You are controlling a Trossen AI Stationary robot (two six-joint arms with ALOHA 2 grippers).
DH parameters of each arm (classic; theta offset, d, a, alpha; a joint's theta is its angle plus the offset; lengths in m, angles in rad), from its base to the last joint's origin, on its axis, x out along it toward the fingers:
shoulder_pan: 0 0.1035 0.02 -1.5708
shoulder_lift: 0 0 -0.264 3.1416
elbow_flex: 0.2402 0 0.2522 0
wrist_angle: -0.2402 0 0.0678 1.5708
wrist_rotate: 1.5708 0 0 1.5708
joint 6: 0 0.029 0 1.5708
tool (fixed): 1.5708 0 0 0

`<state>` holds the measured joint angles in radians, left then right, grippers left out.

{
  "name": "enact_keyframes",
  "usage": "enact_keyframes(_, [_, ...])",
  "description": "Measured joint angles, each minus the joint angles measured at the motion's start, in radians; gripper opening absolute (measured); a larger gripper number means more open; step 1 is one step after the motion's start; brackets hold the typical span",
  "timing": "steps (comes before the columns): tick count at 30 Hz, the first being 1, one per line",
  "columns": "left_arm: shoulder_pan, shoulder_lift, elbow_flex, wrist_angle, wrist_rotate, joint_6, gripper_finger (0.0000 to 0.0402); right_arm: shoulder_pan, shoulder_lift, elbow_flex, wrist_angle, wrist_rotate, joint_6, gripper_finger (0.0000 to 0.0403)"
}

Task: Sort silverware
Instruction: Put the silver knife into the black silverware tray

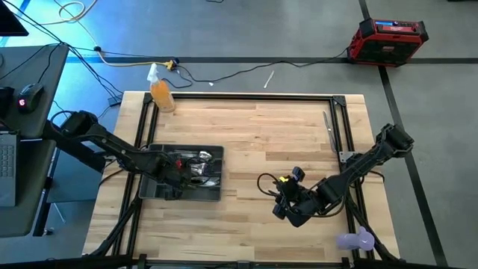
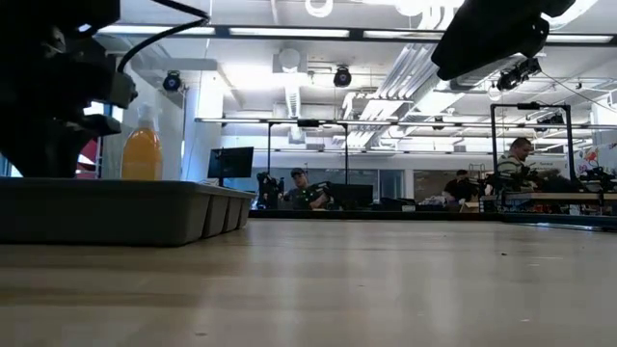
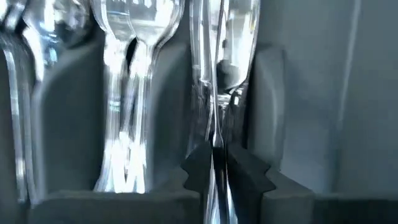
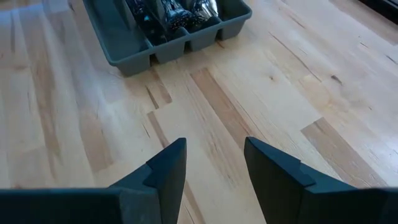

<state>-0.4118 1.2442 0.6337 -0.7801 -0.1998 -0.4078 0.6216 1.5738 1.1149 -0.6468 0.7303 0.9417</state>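
Silverware: shiny pieces (image 1: pixel 196 166) lie inside the grey tray (image 1: pixel 213 196) on the left half of the desk (image 1: pixel 261 134); in the left wrist view, handles (image 3: pixel 124 112) fill one slot and a thin bright piece (image 3: pixel 219 93) lies in the slot beside it.
Left arm: left gripper (image 1: pixel 173 173) is down in the tray, over its compartments.
Left jaws: the two dark fingertips (image 3: pixel 198 171) stand close on either side of that thin piece; I cannot tell whether they grip it or have just let go.
Right arm: right gripper (image 4: pixel 214 165) hovers above bare wood at the desk's near right, well apart from the tray.
Right jaws: spread apart, nothing between them.
Other things: orange spray bottle (image 1: pixel 160 91) stands at the desk's far left corner; a lone slim metal piece (image 1: pixel 327 125) lies near the far right edge.
Risk, as I judge it: if the left arm lifts while the fingertips are only half off the piece, it may drag it up and drop it across a divider or into the wrong slot.
Second risk: the jaws sit low among crowded handles, so a sideways pull could snag the neighbours or shift the tray.
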Motion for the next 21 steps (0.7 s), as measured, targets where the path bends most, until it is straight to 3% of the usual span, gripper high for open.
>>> enact_keyframes(5, [0.0,-0.004,0.048,-0.006,-0.04,0.019,0.0088,-0.005,0.0,0.0,0.0,0.003,-0.007,0.0153])
enact_keyframes(8, [-0.002,-0.007,0.094,-0.018,-0.067,0.012,0.0112,-0.019,-0.001,0.0,-0.024,0.065,0.008,0.0153])
enact_keyframes(12, [-0.019,-0.008,0.169,-0.019,-0.17,-0.02,0.0127,-0.081,-0.004,0.001,-0.203,0.132,0.17,0.0153])
enact_keyframes(17, [-0.048,-0.008,0.256,0.041,-0.362,0.006,0.0126,-0.296,-0.009,-0.007,-0.634,-0.019,0.406,0.0153])
enact_keyframes(21, [-0.055,-0.008,0.292,0.161,-0.423,0.115,0.0124,-0.511,-0.01,-0.065,-0.77,-0.124,0.343,0.0148])
